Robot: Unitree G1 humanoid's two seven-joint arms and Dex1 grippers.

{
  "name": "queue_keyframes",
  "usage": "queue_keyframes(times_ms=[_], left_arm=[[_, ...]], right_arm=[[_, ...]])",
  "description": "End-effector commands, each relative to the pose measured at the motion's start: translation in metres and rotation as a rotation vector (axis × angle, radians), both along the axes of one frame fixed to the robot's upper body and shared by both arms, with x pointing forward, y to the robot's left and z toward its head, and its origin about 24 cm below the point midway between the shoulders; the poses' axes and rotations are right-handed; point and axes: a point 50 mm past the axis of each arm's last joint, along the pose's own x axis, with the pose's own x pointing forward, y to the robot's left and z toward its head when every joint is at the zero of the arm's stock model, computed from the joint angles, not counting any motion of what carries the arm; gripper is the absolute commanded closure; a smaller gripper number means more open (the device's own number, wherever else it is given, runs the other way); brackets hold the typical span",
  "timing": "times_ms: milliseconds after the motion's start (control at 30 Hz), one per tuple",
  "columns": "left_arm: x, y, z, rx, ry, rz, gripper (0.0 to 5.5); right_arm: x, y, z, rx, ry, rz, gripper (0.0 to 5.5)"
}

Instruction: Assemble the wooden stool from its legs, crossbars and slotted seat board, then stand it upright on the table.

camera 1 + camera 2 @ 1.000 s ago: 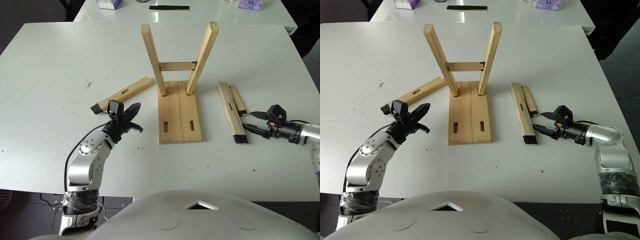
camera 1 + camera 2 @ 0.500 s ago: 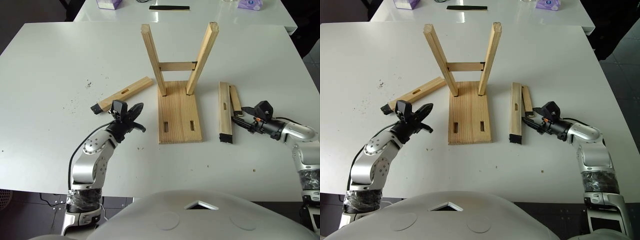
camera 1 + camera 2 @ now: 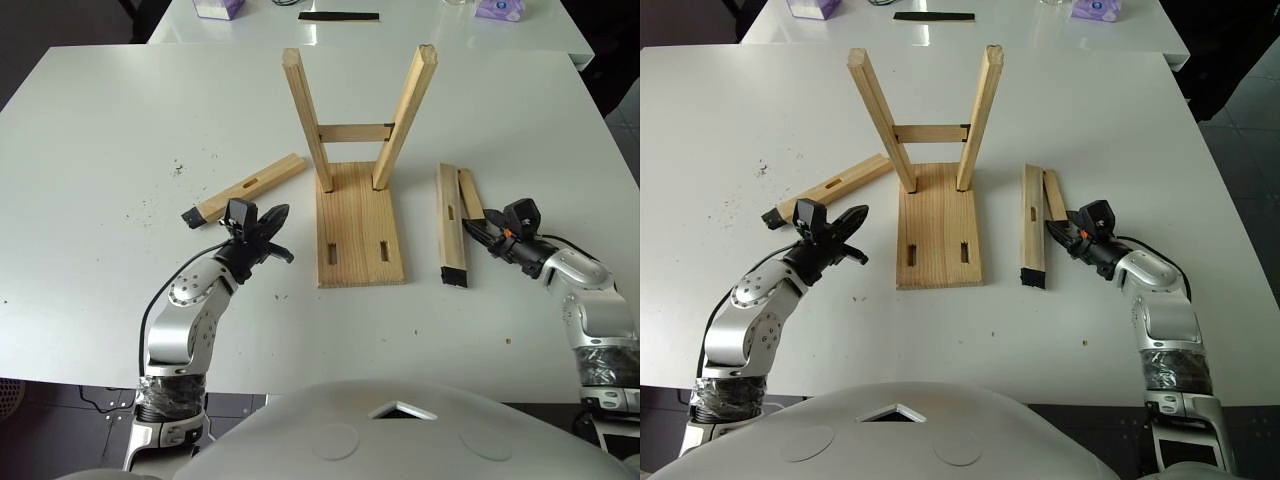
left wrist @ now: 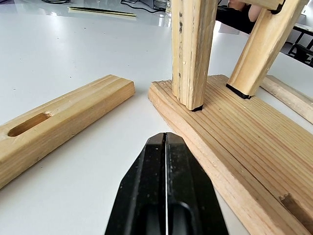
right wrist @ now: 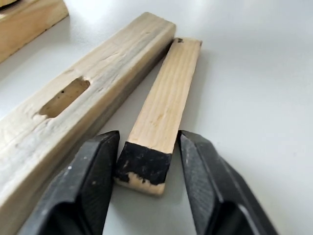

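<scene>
The slotted seat board (image 3: 360,238) lies flat mid-table. Two legs stand in its far slots, joined by a crossbar (image 3: 353,132). A loose leg (image 3: 247,187) lies to the board's left and another loose leg (image 3: 451,220) to its right. Beside that one lies a thin crossbar (image 3: 470,196) with a black tip (image 5: 143,163). My right gripper (image 5: 149,137) is open, low on the table, one finger on each side of that tip. My left gripper (image 4: 165,139) is shut and holds nothing. It hovers between the left loose leg (image 4: 58,125) and the board (image 4: 234,147).
Dark specks (image 3: 178,167) dot the table to the left. A second table behind holds purple boxes (image 3: 218,8) and a black strip (image 3: 338,15). The near half of the table is bare white surface.
My right gripper has come in leftward to the crossbar's near end. The right loose leg's near end has swung left, so it lies straighter. My left gripper has crept slightly to the right.
</scene>
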Motion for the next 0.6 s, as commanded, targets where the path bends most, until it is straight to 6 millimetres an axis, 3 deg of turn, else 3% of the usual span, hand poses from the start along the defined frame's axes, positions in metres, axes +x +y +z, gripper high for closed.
queue_keyframes(times_ms=[33,200,333,433,600], left_arm=[[0.002,0.001,0.002,0.012,-0.008,0.005,5.50],[0.002,0.003,0.004,0.013,-0.019,0.028,5.50],[0.009,0.011,0.020,-0.043,-0.100,0.107,5.50],[0.018,0.027,0.056,-0.287,-0.231,0.227,5.50],[0.025,0.037,0.108,-0.548,-0.397,0.161,5.50]], right_arm=[[-0.018,-0.001,-0.026,0.029,0.177,-0.142,4.00],[-0.016,0.006,-0.022,0.050,0.168,-0.202,4.20],[0.003,0.008,-0.003,0.095,0.061,-0.245,4.20],[0.040,0.003,0.034,0.258,-0.084,-0.307,4.20],[0.091,0.011,0.135,0.761,-0.395,-0.216,4.20]])
